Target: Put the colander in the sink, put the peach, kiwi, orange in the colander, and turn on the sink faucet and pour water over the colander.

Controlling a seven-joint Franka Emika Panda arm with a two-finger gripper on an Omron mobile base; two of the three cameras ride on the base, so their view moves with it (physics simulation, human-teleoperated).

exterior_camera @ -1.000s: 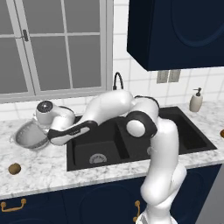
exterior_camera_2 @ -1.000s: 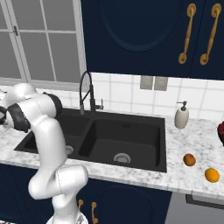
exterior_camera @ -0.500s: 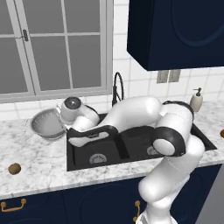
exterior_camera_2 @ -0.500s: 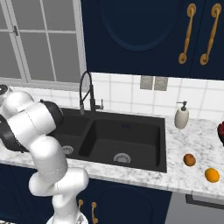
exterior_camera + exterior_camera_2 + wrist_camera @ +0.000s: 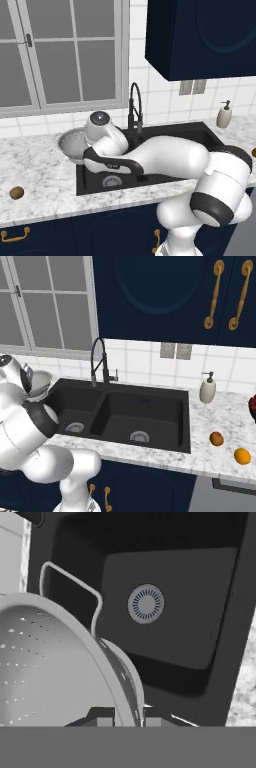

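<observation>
The colander (image 5: 72, 145) is held by its rim in the gripper (image 5: 129, 719), whose jaws are pinched onto the thin metal wall, one tip inside the bowl and one outside. In the left base view the bowl is seen tilted at the left edge of the sink (image 5: 165, 131), partly over the marbled table (image 5: 40, 172) and partly over the left basin. Against the earlier pictures, the colander has been carried rightward: a second ago it sat farther left on the table, well apart from the sink, and it is now brought to the basin's lip, with the arm swung round to follow. In the hand view the round silver drain (image 5: 145, 604) of the basin is seen beyond the colander's side handle (image 5: 75, 587), so the bowl is judged to be raised above the basin rather than resting in it. The first step is therefore taken as under way but not done; a lowering into the basin and a release are still needed. The kiwi (image 5: 17, 192) lies on the near left of the table, and two orange-coloured fruits (image 5: 216, 438) lie on the right side, all untouched. The sink faucet (image 5: 134, 107) stands behind the sink, and no water is seen running.
</observation>
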